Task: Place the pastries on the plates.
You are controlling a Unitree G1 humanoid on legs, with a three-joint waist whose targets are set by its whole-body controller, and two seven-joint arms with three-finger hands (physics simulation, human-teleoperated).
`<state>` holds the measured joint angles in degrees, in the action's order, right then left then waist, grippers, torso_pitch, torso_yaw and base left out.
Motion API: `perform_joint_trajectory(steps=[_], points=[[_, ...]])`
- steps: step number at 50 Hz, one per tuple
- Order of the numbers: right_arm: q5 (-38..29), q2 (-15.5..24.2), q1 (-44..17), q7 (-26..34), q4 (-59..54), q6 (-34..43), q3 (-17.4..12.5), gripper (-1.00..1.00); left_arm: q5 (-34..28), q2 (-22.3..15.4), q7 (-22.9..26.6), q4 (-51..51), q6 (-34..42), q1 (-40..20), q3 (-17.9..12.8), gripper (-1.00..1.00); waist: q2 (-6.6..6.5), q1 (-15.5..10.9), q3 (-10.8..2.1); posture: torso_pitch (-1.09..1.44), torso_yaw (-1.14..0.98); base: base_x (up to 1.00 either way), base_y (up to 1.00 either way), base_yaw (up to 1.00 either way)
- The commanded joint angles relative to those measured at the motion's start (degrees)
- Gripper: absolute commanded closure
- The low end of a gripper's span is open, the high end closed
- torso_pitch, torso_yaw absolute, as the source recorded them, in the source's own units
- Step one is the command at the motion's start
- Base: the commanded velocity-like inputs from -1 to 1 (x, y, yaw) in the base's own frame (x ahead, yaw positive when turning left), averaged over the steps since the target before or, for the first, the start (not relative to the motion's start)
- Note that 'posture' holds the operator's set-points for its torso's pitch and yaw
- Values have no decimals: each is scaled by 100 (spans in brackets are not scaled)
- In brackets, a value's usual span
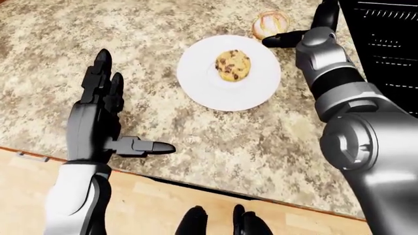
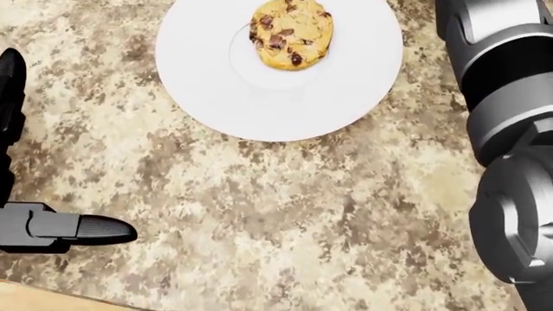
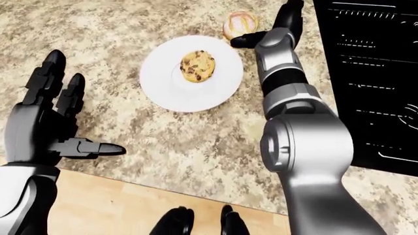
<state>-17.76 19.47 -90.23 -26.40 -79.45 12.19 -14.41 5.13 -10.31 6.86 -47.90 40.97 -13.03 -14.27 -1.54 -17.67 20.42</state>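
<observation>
A white plate (image 1: 202,83) lies on the speckled counter with a chocolate-chip cookie (image 1: 233,65) on its middle. In the head view the plate (image 2: 216,84) and the cookie (image 2: 291,32) sit at the top edge. A swirled bun (image 1: 270,23) rests on the bare counter just past the plate's upper right rim. My right hand (image 1: 297,22) is open right beside the bun, with its thumb pointing at the bun's lower side and its fingers raised. Low on the left, my left hand (image 1: 134,103) hovers open over the counter, holding nothing.
A black stove (image 3: 366,73) fills the right side beyond my right arm (image 2: 510,97). The counter's near edge (image 1: 196,183) crosses the bottom of the left-eye view, with wooden floor and my feet (image 1: 222,223) below it.
</observation>
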Motion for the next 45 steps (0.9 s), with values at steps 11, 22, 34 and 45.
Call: perform_joint_trajectory(steps=[11, 22, 34, 45], points=[[95, 69, -226, -234, 215, -197, 22, -100, -14, -45, 4, -224, -166, -89, -49, -100, 57, -14, -147, 52, 27, 0, 0, 0], [-24, -33, -256, -115, 201, -300, 82, -100, 18, -74, 32, -225, -186, -51, -121, -100, 58, 11, -139, 52, 27, 0, 0, 0], [-84, -107, -260, -54, 193, -471, 60, -100, 12, -65, 60, -235, -248, 35, -143, -100, 41, 32, -142, 52, 27, 0, 0, 0], [-193, -163, -267, 109, 188, -618, 96, -53, -15, -53, 64, -238, -260, 46, -148, -100, 30, 62, -148, 52, 27, 0, 0, 0]])
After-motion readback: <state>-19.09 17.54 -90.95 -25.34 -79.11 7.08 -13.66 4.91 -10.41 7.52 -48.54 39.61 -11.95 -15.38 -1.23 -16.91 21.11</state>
